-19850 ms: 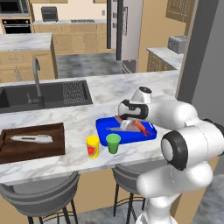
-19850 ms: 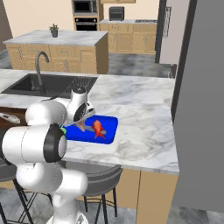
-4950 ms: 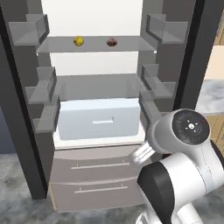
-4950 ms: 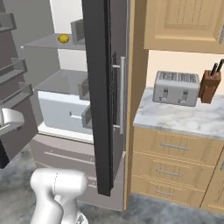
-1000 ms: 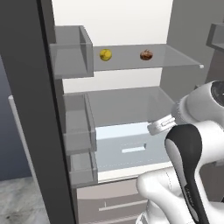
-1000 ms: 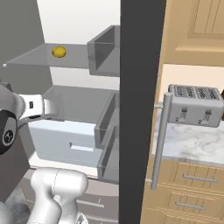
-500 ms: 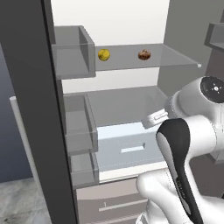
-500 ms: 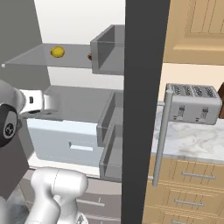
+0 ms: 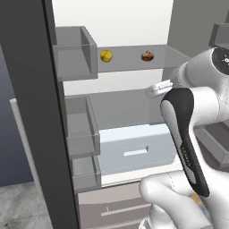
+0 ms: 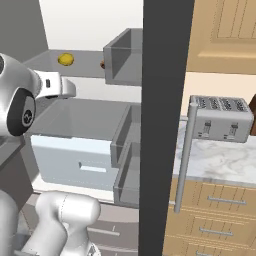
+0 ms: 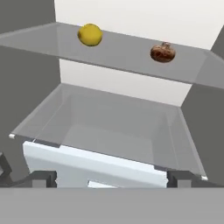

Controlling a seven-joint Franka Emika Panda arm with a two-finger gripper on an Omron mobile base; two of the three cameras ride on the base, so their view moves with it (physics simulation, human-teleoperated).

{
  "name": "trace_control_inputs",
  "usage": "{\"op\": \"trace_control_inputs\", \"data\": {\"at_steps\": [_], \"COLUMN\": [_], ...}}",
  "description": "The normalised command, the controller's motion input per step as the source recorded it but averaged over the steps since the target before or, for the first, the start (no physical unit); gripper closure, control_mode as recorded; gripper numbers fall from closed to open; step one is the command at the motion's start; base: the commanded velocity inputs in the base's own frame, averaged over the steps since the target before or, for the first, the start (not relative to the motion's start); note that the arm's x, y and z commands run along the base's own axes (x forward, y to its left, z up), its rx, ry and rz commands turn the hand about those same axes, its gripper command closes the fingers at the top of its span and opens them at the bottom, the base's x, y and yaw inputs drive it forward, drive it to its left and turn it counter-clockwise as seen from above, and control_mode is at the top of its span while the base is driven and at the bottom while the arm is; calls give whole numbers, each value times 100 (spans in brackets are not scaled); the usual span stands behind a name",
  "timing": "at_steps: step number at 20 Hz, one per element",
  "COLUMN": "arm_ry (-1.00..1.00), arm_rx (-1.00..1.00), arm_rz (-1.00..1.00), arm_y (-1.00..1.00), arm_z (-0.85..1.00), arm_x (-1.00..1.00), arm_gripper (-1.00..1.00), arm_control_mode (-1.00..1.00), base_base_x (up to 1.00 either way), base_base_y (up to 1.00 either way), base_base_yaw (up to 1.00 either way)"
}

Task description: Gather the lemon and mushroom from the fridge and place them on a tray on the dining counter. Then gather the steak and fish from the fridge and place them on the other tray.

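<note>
Nearest to me in the hand view, the tool (image 11: 111, 178) has its two dark fingertips (image 11: 43, 178) standing wide apart at the bottom of the picture, with nothing between them, so it is open and empty. In the left base view I see the white arm (image 9: 197, 89) bent in front of the open fridge (image 9: 134, 18), its forearm reaching in at about the height of the lower glass shelf (image 11: 109, 131).

Just beyond the tool lies the pale blue-white drawer (image 9: 134, 150) with a slot handle on its front, under that lower glass shelf. Below it, in the left base view, I see the grey bottom drawer (image 9: 112, 205). The dark edge of the open door (image 9: 49, 112) stands on the left of that view, with grey door bins (image 9: 76, 58) fixed to it.

Further in and higher up, the upper glass shelf (image 11: 131, 52) carries both things I am after. The lemon (image 11: 90, 34) sits on it toward the left, and the mushroom (image 11: 162, 52) sits on the same shelf to its right, the two well apart. Both rest near the white back wall (image 11: 144, 17) of the fridge, well above and beyond the tool.

In the right base view, past the other door, a silver toaster (image 10: 220, 119) stands on a marble table (image 10: 215, 160) with tan wooden drawers (image 10: 220, 225) beneath.
</note>
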Motion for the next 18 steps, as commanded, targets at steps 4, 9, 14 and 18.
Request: {"op": "trace_control_inputs", "data": {"at_steps": [4,9,14,18], "arm_ry": [-9,-3,0,0], "arm_rx": [1,0,0,2], "arm_rz": [-6,-15,-10,-2], "arm_y": [-16,-7,-18,-15], "arm_z": [51,30,17,0], "arm_x": [23,37,59,61], "arm_gripper": [-100,-100,-100,-100], "arm_control_mode": [-100,-100,-100,-100], "base_base_x": [0,0,0,0], "base_base_y": [0,0,0,0], "base_base_yaw": [0,0,0,0]}}
